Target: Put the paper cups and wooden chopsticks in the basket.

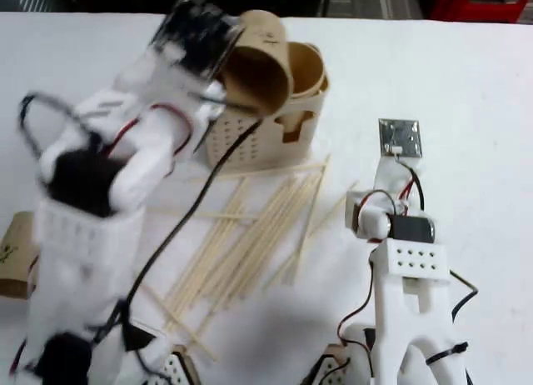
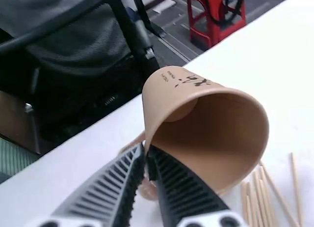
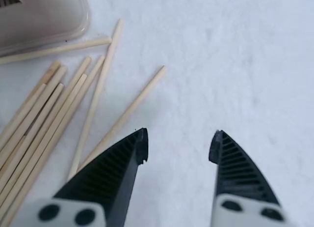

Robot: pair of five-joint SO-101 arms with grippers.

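Clenched, the left pincer (image 2: 146,151) gripped the rim of a paper cup (image 2: 206,124), tilted above the basket (image 1: 250,139) where another cup (image 1: 308,68) sat. The right pincer (image 3: 177,143) hung released over the table (image 3: 245,65), just beside the wooden chopsticks (image 1: 241,235) scattered before the basket. A third cup (image 1: 15,256) lay beside the left arm.

Tilted paper cup (image 1: 254,68) over the basket (image 1: 254,139), loose chopsticks (image 1: 250,235) on the table (image 1: 475,93) beside
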